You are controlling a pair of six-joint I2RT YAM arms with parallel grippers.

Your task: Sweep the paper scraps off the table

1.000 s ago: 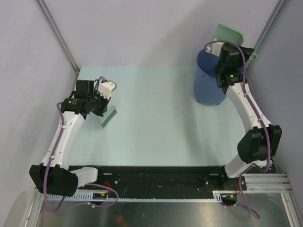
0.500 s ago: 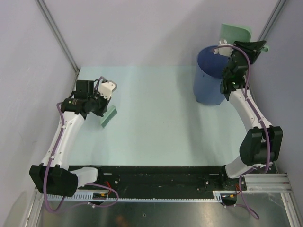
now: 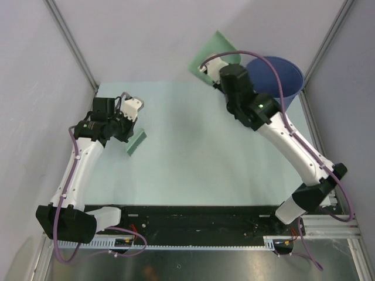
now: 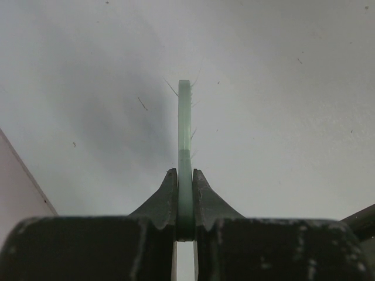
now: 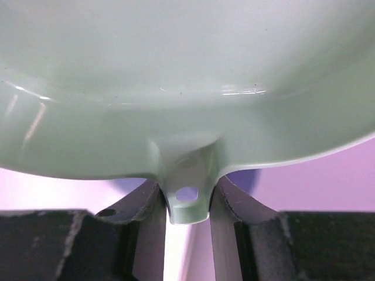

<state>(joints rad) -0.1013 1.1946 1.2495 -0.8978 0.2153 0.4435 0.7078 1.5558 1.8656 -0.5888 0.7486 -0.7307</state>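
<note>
My right fingers [image 5: 225,202] are closed partway, one on each side of the small handle tab of the pan [image 3: 212,50]. The pan hangs high at the far edge, just left of the bin [image 3: 291,80] and not over its mouth. My left fingers [image 4: 170,190] are pinched almost shut on the thin back of the brush [image 4: 184,123]. The brush hangs above the left of the tabletop [image 3: 193,152]; it does not touch.

I see no scraps on the tabletop from overhead. The part of the pan in my right wrist view is bare. The bin's inside is too dark to tell what it holds.

I judge the step in hand to be work with the pan at the bin, though I cannot say whether it is a tip-out or a carry.

- **Grip:** The hold is on a narrow tab, so the pan could pivot. I should move slowly and hold the wrist steady.
- **If anything is left in the pan:** The lip has to pass over the bin's rim before I tilt, with the lip lower than the handle.
- **Clearance:** My right forearm crosses close in front of the bin, so any swing must clear its wall.
- **If the pan is empty:** I would lower it flat, lip on the tabletop and facing the brush.
- **Last check:** I would look at the ground hidden behind my right arm and the bin for strays.
</note>
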